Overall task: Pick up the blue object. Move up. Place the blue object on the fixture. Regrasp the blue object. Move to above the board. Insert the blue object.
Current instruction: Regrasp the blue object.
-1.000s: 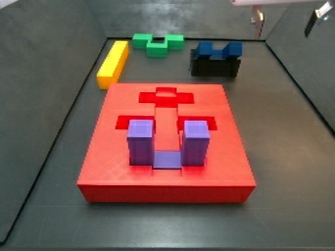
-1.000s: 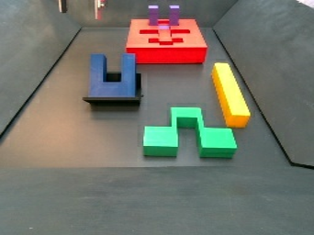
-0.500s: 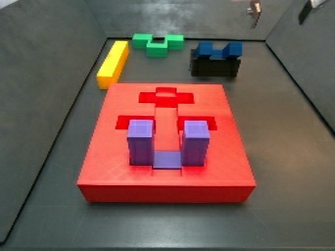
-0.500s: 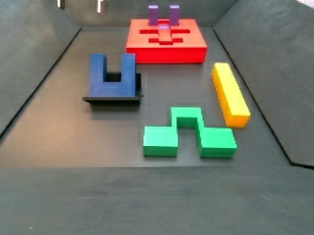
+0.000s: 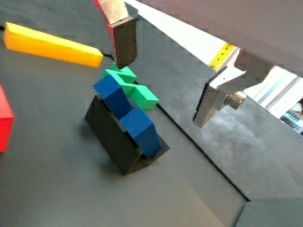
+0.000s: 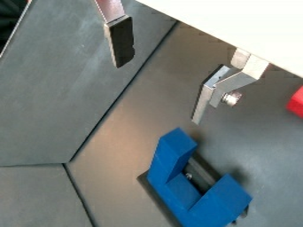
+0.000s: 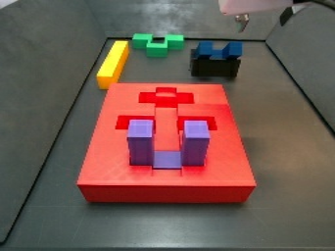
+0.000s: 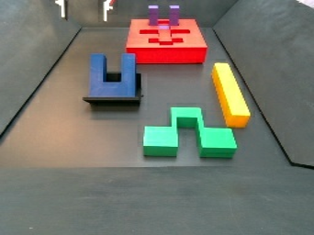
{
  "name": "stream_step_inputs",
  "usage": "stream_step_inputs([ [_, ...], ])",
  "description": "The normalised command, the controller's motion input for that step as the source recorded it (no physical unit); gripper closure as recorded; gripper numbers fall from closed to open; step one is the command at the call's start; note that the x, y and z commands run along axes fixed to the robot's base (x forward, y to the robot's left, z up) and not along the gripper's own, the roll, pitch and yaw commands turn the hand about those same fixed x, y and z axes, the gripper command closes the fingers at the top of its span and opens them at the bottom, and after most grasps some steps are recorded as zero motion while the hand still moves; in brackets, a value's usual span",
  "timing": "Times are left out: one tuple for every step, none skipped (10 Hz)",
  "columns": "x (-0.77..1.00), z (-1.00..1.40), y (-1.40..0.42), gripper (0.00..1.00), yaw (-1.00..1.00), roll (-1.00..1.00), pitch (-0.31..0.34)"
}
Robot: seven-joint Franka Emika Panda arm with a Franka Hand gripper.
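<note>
Wrist view: hand point(image 6: 166, 75) open, no writing

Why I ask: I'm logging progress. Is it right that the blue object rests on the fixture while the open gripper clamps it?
Not quite. The blue object does rest on the fixture, but the gripper is open and clear of it, holding nothing between its fingers. Both wrist views show this.

I was working a lab test cell: a dark grey floor point(image 8: 73, 138) walled by sloped grey panels point(image 7: 53, 127), holding only bright blocks, a red board point(image 7: 167, 147) with cutouts and a black fixture point(image 8: 117, 96). The gripper point(image 6: 166, 69) hung with its jaws wide apart, the fixture well below them.
</note>
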Motion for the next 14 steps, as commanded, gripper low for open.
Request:
stream_step_inputs([
  [0.29, -0.45, 0.39, 0.0, -0.55, 0.0, 0.631],
  [0.24, -0.39, 0.37, 0.0, -0.52, 0.0, 0.64],
  [0.0, -0.31, 0.36, 0.0, -0.35, 0.0, 0.537],
  [0.0, -0.28, 0.37, 0.0, -0.11, 0.09, 0.369],
  [0.0, -0.31, 0.34, 0.0, -0.02, 0.19, 0.406],
  [0.03, -0.37, 0.25, 0.0, 0.0, 0.25, 0.394],
  [0.13, -0.31, 0.26, 0.0, 0.0, 0.22, 0.297],
  [0.08, -0.24, 0.15, 0.0, 0.0, 0.24, 0.229],
  [0.03, -0.15, 0.08, 0.0, 0.0, 0.21, 0.169],
  [0.12, -0.25, 0.0, 0.0, 0.0, 0.35, 0.18],
  [0.12, -0.29, -0.08, 0.0, 0.06, 0.55, 0.166],
  [0.01, -0.2, -0.21, 0.0, 0.05, 0.67, 0.037],
  [0.0, -0.12, -0.21, 0.0, 0.0, 0.43, 0.063],
  [0.0, -0.03, -0.19, 0.0, 0.0, 0.25, 0.049],
])
